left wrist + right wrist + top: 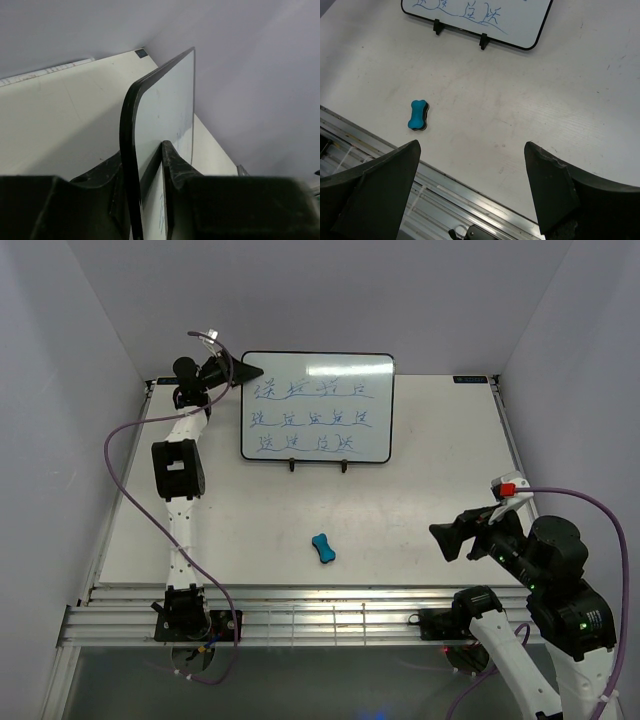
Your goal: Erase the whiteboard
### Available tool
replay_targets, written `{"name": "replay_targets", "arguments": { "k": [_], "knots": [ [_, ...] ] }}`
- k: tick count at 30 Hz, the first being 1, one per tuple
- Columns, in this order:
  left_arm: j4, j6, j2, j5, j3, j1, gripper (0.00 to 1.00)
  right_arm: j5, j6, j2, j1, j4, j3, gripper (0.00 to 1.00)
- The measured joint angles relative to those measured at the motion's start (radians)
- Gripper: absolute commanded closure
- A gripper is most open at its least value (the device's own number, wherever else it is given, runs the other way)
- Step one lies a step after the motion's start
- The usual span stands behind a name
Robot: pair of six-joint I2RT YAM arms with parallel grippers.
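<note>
The whiteboard (316,405) stands at the far side of the table (440,440), roughly centred, propped on two small black feet (292,466). Its long side runs left to right, roughly along the back edge. The written face looks toward the arms and seems to lean back a little. Three rows of blue handwriting cover it.

The left gripper (238,375) is at the board's upper left corner. In its wrist view one finger sits behind the panel and one in front, and they look pinched onto the black frame.

The right gripper (450,538) hovers over the near right of the table with its fingers spread wide and nothing between them. The blue eraser (322,548) lies flat near the middle, well apart from it.

I'd judge the board light and stiff, with a glossy face that offers fingers little grip. Propped as it is, a firm wipe could tip it or skate it backward. The frame edge is the sensible place to hold, and a corner grip should brace it.
</note>
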Motion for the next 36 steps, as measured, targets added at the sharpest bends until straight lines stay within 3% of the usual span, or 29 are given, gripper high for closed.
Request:
{"name": "replay_targets", "arguments": {
  "k": [4, 16, 36],
  "knots": [
    [-0.001, -0.114, 0.0, 0.013, 0.008, 0.0, 1.0, 0.0, 0.0, 0.006, 0.0, 0.001, -0.002, 0.1],
    [0.102, -0.186, -0.005, -0.005, -0.031, -0.006, 1.0, 0.0, 0.003, 0.008, 0.0, 0.013, -0.002, 0.1],
    [0.47, -0.34, -0.037, -0.049, -0.142, 0.0, 1.0, 0.0, 0.006, 0.0, 0.0, 0.023, -0.002, 0.1]
  ]
}}
